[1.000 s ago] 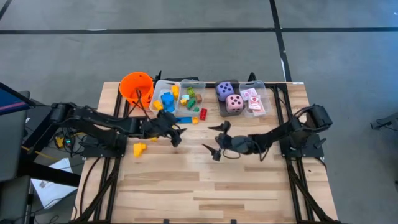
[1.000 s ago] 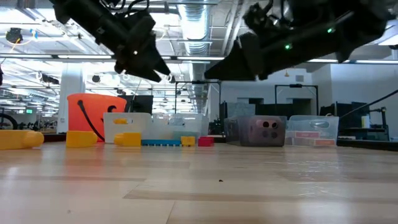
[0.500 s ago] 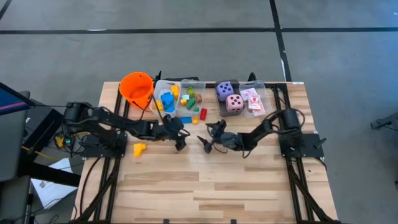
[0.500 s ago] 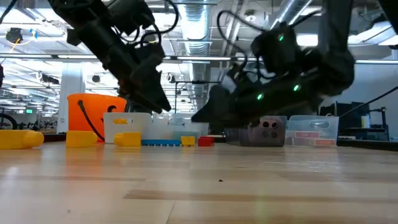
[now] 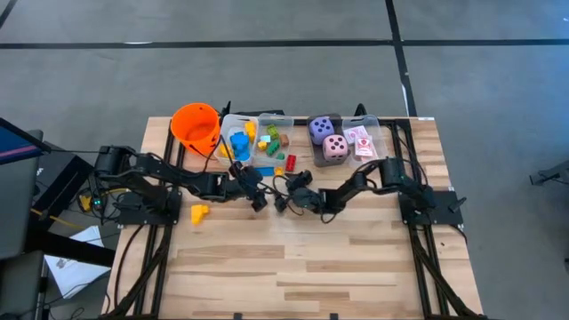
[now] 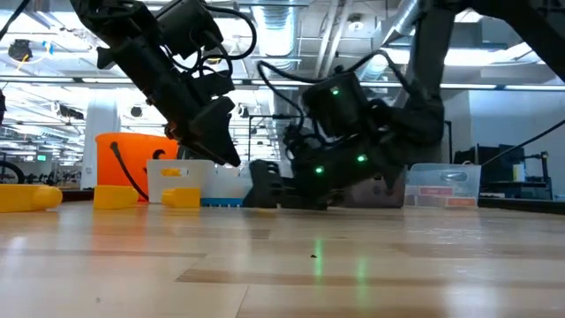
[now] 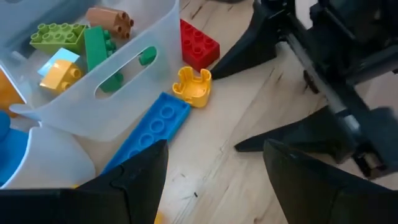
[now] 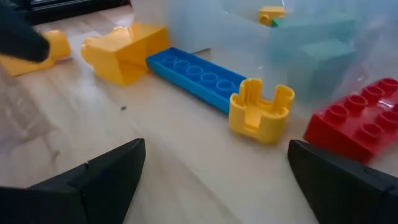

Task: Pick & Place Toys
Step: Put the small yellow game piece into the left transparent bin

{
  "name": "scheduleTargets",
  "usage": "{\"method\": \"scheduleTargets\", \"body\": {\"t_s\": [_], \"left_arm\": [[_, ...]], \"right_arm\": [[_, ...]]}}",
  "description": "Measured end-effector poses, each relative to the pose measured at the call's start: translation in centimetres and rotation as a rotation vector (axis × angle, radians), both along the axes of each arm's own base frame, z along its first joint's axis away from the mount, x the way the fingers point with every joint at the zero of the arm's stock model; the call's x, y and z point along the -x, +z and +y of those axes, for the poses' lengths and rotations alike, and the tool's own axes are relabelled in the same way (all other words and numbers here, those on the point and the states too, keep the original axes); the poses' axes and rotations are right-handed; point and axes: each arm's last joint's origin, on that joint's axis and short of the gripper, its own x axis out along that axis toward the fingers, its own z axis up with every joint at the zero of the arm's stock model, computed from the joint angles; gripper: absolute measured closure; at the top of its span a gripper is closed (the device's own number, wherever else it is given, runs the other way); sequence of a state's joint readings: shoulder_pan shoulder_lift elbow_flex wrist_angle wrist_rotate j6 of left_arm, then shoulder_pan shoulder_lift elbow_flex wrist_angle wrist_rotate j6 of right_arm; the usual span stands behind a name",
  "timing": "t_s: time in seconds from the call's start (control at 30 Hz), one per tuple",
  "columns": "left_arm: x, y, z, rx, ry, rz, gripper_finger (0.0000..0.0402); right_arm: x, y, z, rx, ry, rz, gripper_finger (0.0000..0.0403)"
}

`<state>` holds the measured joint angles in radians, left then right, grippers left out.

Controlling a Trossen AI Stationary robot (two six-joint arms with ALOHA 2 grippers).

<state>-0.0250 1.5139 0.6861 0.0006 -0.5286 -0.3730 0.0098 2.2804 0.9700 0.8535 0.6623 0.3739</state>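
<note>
Here, both tools are hanging spread and holding nothing. The right tool [image 5: 283, 197] is sitting low over the desk [image 5: 293, 267], the left tool [image 5: 259, 197] just at its 9 o'clock. Open desk is lying toward 6 o'clock. The long blue block [image 8: 196, 78], the red block [image 8: 357, 124] and the small yellow block [image 8: 261, 111] are lying flat beside the clear bin [image 7: 124, 93], the blue block's long axis running along the bin wall.

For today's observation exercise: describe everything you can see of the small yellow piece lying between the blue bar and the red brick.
The yellow piece is a small, glossy plastic block, round-bodied with raised prongs around a hollow top, like a castle turret. It stands upright on the wooden table, just outside the clear bin. The blue bar lies right against it; the red brick sits close by. No gripper touches it.
</note>
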Motion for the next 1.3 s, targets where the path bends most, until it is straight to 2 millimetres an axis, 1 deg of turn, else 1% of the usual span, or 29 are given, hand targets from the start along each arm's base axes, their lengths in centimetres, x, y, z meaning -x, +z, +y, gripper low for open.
{"method": "scheduleTargets", "body": {"t_s": [0.17,0.33,0.57,0.67,0.77,1.17,1.3], "left_arm": [[0.0,0.0,0.0,-0.003,0.003,-0.001,0.0147],[0.0,0.0,0.0,-0.002,0.003,-0.003,0.0147],[-0.1,0.1,0.0,-0.001,0.003,-0.011,0.0147],[-0.2,0.2,0.0,-0.001,0.003,-0.025,0.0147],[-0.2,0.2,0.0,0.000,0.003,-0.028,0.0147],[-0.3,0.3,0.0,0.005,0.007,-0.043,0.0147],[-0.3,0.3,0.0,0.006,0.007,-0.044,0.0147]], "right_arm": [[-1.1,0.2,-0.8,-0.004,-0.025,-0.007,0.0015],[-1.8,0.5,-1.6,-0.005,-0.061,0.005,0.0015],[-2.0,0.7,-2.4,-0.029,-0.086,0.009,0.0016],[-2.0,0.7,-2.5,-0.029,-0.087,0.012,0.0028],[-2.0,0.6,-2.5,-0.026,-0.092,0.017,0.0058],[-1.8,0.5,-2.7,-0.013,-0.115,0.035,0.0218],[-1.9,0.5,-2.5,-0.009,-0.072,0.046,0.0265]]}}
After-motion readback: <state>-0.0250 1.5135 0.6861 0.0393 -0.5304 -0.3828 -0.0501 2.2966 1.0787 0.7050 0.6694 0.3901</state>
